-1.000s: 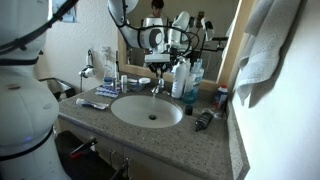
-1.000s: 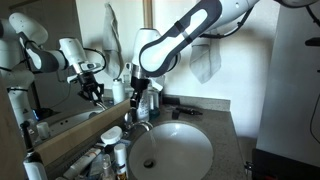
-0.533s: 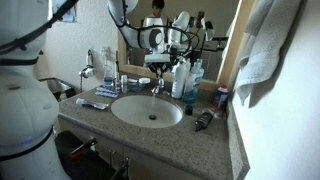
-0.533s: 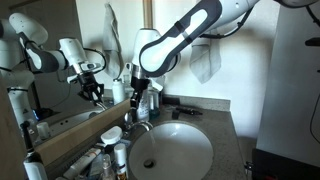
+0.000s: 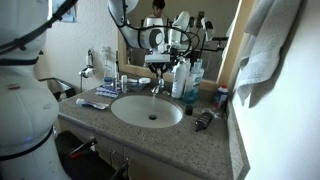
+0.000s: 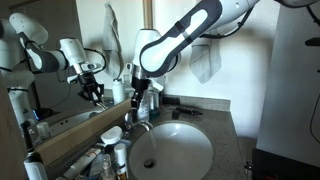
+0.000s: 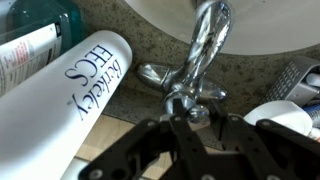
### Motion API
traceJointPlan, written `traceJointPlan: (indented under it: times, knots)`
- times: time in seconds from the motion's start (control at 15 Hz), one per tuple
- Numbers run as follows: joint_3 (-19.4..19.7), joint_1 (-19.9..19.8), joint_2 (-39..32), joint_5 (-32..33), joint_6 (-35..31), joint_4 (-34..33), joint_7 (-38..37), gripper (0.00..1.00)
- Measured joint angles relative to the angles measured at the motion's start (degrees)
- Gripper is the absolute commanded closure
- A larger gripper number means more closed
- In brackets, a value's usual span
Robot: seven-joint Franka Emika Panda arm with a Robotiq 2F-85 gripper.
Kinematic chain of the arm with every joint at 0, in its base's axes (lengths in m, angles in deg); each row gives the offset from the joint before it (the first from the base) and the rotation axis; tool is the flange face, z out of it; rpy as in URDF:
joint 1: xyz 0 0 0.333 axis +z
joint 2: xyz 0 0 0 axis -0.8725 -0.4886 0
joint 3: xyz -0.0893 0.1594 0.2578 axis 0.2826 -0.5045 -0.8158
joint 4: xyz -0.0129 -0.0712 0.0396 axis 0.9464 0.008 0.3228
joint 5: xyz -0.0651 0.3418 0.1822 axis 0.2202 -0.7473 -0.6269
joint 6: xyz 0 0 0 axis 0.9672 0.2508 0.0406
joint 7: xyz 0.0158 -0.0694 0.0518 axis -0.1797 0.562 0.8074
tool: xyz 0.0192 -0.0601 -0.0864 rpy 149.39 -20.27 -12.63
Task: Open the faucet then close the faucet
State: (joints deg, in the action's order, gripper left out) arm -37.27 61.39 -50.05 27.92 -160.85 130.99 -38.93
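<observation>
The faucet [image 7: 203,55] is a small shiny chrome tap behind the round white basin [image 5: 122,101]. It also shows in both exterior views [image 5: 157,89] [image 6: 136,123]. In the wrist view my gripper [image 7: 190,112] is directly over the faucet's base, with its black fingers closed around the chrome handle knob. In both exterior views the gripper [image 5: 158,68] [image 6: 138,100] hangs straight down onto the faucet at the back of the basin [image 6: 205,140]. No water shows at the spout.
A tall white bottle [image 7: 80,85] and a blue bottle [image 7: 35,30] stand close beside the faucet. More bottles [image 5: 183,78] crowd the counter's back edge. A black object [image 5: 203,120] lies by the basin. A towel [image 5: 265,45] hangs nearby. A mirror stands behind.
</observation>
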Motion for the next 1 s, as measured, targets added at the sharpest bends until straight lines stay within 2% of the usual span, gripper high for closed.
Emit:
traceJointPlan:
  times: [1.0]
  knots:
    - [0.00, -1.65, -0.24, -3.12, 2.25, 1.67, 0.38, 0.92]
